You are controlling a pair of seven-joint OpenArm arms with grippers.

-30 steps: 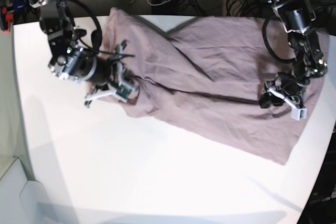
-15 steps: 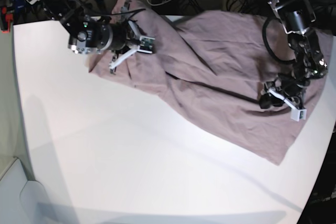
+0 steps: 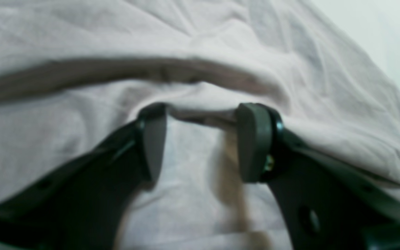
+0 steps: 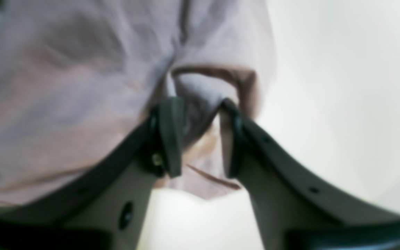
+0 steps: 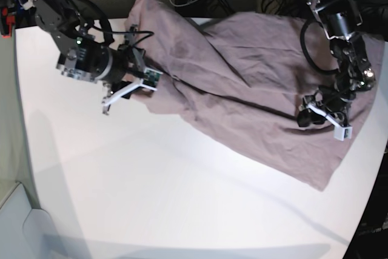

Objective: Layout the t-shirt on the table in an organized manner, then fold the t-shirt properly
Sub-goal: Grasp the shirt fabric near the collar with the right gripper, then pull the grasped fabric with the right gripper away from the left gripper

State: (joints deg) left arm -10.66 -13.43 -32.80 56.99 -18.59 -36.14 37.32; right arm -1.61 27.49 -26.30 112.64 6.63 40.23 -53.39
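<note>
Fingers, right gripper (image 4: 196,139): partly apart, and opening, with nothing pinched between them; the cloth you can see in the gap lies beyond the fingers, let go. In the base view this gripper (image 5: 130,86) sits at the shirt's left end, moving off above the cloth after letting that end go.

Fingers, left gripper (image 3: 200,139): set apart, a narrow fold of shirt fabric spanning tip to tip; whether it is gripped or merely resting there, you cannot tell. This gripper (image 5: 321,116) rests low on the shirt's right part, likely anchoring it.

T-shirt: spread diagonally from far left to near right on the white surface (image 5: 151,192), wrinkled, partly folded over itself, not yet flat.
</note>
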